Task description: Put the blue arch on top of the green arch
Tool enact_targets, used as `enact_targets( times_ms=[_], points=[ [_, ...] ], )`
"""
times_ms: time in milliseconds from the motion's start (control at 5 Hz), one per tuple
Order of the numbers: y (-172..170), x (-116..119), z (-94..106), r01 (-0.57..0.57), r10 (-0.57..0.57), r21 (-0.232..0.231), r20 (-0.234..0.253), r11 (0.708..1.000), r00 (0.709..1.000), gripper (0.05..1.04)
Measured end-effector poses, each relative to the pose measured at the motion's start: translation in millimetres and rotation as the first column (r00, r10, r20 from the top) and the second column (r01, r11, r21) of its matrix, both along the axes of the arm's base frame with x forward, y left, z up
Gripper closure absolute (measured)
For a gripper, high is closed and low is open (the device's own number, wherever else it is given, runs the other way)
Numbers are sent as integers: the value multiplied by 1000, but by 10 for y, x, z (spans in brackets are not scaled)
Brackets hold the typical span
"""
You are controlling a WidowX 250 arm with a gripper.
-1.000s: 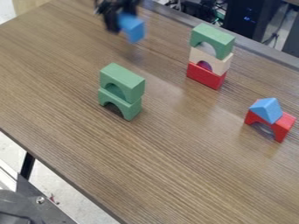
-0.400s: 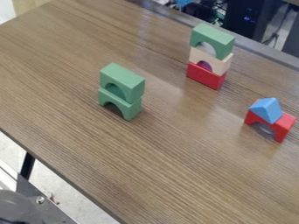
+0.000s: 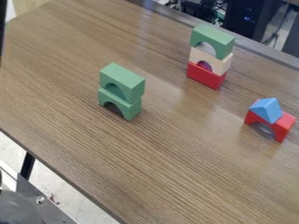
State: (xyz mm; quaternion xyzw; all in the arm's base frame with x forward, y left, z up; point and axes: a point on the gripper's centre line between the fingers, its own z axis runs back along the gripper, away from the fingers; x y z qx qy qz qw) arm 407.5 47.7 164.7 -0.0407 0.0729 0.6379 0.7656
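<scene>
Two green arches are stacked left of the table's middle, the upper green arch resting on the lower green arch, both upright. Another green arch tops a tower at the upper right, over a cream arch and a red block.
At the right stands a red arch with a blue triangular block on it. The wooden table ends at a diagonal front edge at the lower left. A dark upright strip shows at the upper left edge.
The gripper and the blue block it carried were at the top left a second ago and have left the view. A dark strip has come in at the upper left edge. The stacks stand unchanged.
</scene>
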Motion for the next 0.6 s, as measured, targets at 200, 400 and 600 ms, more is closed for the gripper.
enact_targets(
  times_ms=[200, 400, 600],
  points=[
    [-257, -22, 105, -51, 54, 80, -40, 995, 998, 474],
    [-371, -37, 18, -70, 83, 143, -88, 987, 993, 474],
    [-462, -29, -55, -60, 75, 147, -98, 987, 992, 474]
  ],
)
